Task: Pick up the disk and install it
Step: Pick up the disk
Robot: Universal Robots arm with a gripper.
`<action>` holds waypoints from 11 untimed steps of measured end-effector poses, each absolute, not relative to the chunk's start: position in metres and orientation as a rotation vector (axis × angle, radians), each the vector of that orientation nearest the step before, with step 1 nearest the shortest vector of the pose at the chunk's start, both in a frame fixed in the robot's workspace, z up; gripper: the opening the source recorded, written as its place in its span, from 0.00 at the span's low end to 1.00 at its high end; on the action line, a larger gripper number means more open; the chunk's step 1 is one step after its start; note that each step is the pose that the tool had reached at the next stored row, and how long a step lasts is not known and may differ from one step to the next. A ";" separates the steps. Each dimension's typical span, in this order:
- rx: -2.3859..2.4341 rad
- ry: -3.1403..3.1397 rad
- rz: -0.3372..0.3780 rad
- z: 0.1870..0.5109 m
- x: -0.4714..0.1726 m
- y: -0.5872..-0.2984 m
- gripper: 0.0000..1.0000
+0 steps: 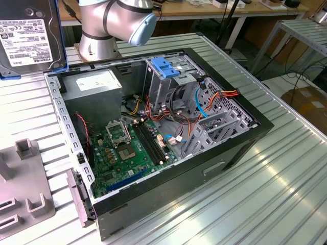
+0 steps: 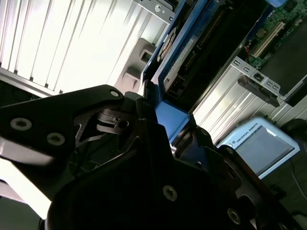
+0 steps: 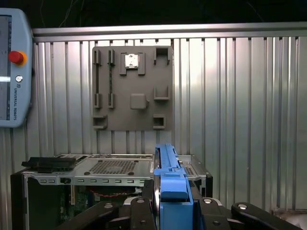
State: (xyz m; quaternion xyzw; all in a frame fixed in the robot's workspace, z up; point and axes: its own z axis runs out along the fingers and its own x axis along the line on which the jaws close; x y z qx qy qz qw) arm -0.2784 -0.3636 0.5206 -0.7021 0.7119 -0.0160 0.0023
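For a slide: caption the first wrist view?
The gripper holds the blue-framed disk, with the open computer case and grey fixture plate beyond.

exterior view high over case point(image 1: 214, 171) (wrist views close behind claw point(image 3: 173, 211))

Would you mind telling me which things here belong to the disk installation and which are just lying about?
Part of the job: the disk, clamped in the gripper; the open computer case; its drive cage with the blue tab.
Just lying about: the grey fixture plate; the teach pendant; the cardboard box.
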 end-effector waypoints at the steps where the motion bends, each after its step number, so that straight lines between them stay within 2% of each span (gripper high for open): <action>1: -2.202 2.233 -0.050 0.521 -0.277 -0.364 0.37; 11: -2.202 2.233 -0.050 0.520 -0.254 -0.364 0.37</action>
